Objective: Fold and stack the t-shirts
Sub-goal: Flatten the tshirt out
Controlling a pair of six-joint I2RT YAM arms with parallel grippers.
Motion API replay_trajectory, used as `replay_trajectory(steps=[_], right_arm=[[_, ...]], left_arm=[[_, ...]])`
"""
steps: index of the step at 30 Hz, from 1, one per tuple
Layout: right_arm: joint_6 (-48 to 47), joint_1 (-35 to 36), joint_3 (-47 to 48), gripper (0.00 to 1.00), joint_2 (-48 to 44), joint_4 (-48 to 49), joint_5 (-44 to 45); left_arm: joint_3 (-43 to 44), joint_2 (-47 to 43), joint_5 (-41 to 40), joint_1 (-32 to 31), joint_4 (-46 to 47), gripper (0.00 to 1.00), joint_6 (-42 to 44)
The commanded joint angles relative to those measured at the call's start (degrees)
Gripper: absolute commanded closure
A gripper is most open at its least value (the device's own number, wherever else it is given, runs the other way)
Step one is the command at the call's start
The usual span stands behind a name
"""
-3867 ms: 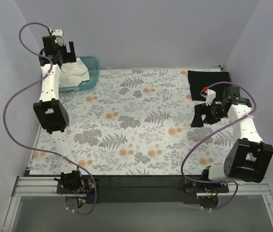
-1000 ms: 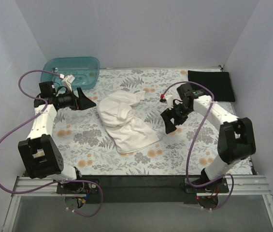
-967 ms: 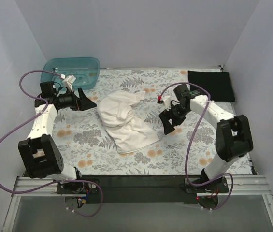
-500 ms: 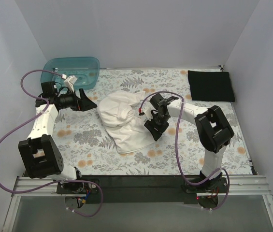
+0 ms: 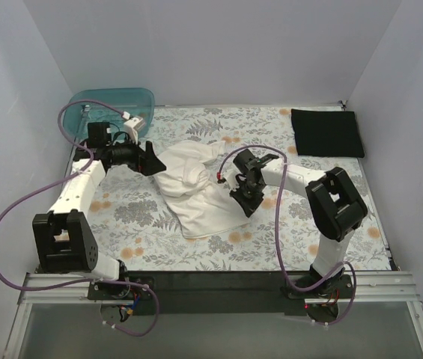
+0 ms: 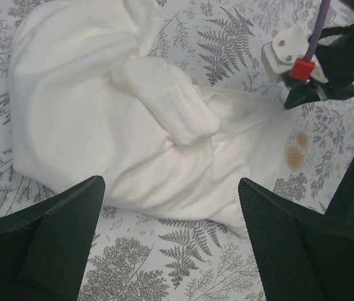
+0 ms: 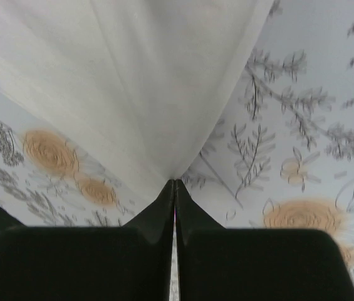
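Observation:
The cream-white t-shirt [image 5: 192, 187] lies crumpled in the middle of the floral cloth. My right gripper [image 5: 247, 203] is shut on its right edge; in the right wrist view the fabric [image 7: 151, 81] runs in a taut point into the closed tips [image 7: 175, 183]. My left gripper [image 5: 151, 159] hangs open by the shirt's left side, and the left wrist view shows its fingers [image 6: 51, 238] wide apart, with the heap [image 6: 120, 125] beyond them. A black mat lies flat at the far right corner.
A teal plastic tub [image 5: 112, 111] stands at the far left corner. The grey-and-orange floral cloth [image 5: 218, 247] covers the table. White walls close in the left, back and right. The right arm's wrist [image 6: 327, 63] shows in the left wrist view.
My right gripper reached the shirt's right edge and closed on it. My left arm swung right, closer to the shirt, still open.

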Motion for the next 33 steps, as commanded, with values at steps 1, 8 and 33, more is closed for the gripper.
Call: replay_trajectory(steps=[1, 8, 33], right_arm=[[-2.9, -2.4, -3.2, 0.99, -8.5, -1.9, 2.2], [-8.6, -12.2, -6.6, 0.99, -17.7, -5.3, 5.9], [-19.2, -23.1, -11.7, 0.99, -23.8, -7.9, 11.4]], left_arm=[[0.3, 0.2, -4.4, -6.2, 1.1, 0.13, 10.4], [0.2, 8.4, -17.2, -14.1, 7.2, 0.16, 17.6], [6.4, 7.5, -15.3, -13.9, -1.4, 0.37, 13.2]])
